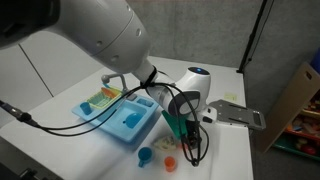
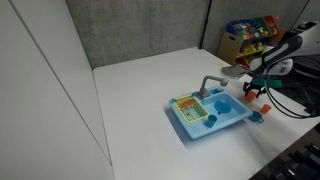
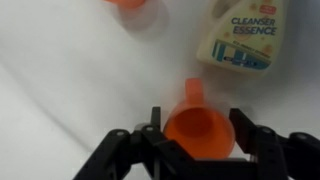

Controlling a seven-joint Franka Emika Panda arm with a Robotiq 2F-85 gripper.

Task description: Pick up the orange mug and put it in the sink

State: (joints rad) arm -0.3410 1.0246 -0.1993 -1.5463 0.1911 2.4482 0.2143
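Note:
The orange mug [image 3: 197,130] sits upright between my gripper's [image 3: 196,117] two black fingers in the wrist view, with its handle pointing away from the camera. The fingers are closing in on both of its sides, but the gripper is not yet shut on it. In the exterior views my gripper [image 1: 180,133] [image 2: 255,95] hangs low over the white table beside the light blue sink [image 1: 120,135] [image 2: 190,128], near the sink's end. The mug is mostly hidden by the gripper in one of those views.
A blue mug [image 1: 146,155] [image 2: 256,117] and a second orange cup [image 1: 169,161] [image 3: 130,3] lie on the table near the gripper. A cream cleanser bottle [image 3: 245,35] lies just beyond the mug. A grey faucet [image 2: 212,85] stands at the sink's back. A toy shelf [image 2: 250,35] stands beyond the table.

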